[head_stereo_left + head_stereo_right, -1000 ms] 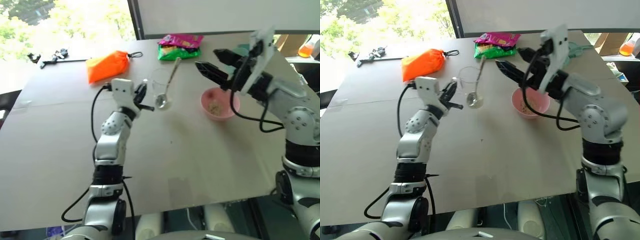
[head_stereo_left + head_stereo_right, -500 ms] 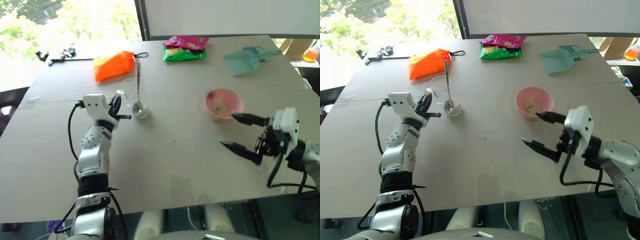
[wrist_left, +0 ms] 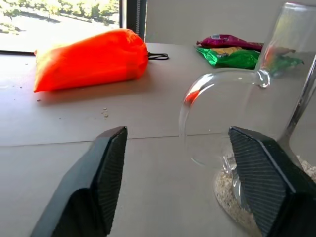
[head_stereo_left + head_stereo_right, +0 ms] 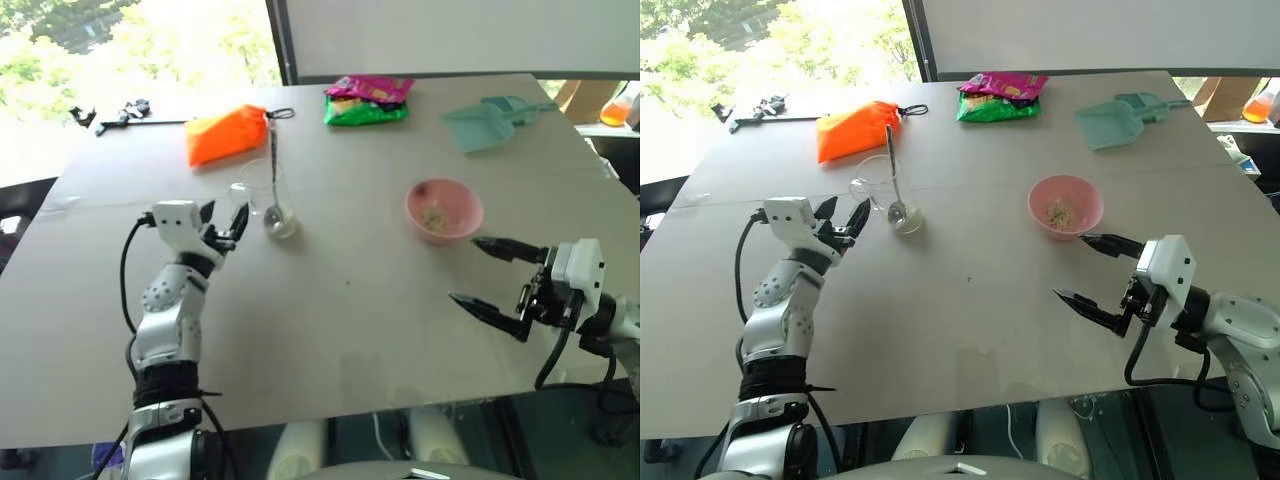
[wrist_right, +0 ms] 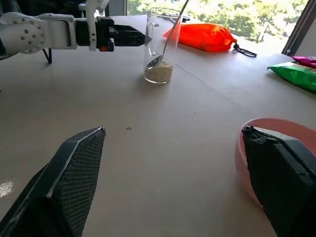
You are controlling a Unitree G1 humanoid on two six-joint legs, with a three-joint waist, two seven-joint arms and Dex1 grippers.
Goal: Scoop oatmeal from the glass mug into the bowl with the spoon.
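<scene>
The glass mug [image 4: 262, 192] stands on the table with the spoon [image 4: 272, 165] leaning upright inside it. A low layer of oatmeal [image 5: 159, 73] covers the mug's bottom. My left gripper [image 4: 226, 212] is open just left of the mug. In the left wrist view the thin mug handle [image 3: 195, 116] lies ahead between the fingers [image 3: 106, 168], and none of them touches it. The pink bowl [image 4: 444, 210], holding a little oatmeal [image 4: 433, 214], sits to the right. My right gripper [image 4: 464, 269] is open and empty, low over the table just in front of the bowl.
An orange pouch [image 4: 225, 135], a green and pink snack packet [image 4: 365, 98] and a teal plastic scoop [image 4: 485, 122] lie along the far side. A black tool [image 4: 110, 118] lies far left. The table's front edge runs close under the right arm.
My left gripper has opened, let go of the mug handle and drawn back to the left. The right arm has dropped from above the bowl to low in front of it. The camera view shifted.
</scene>
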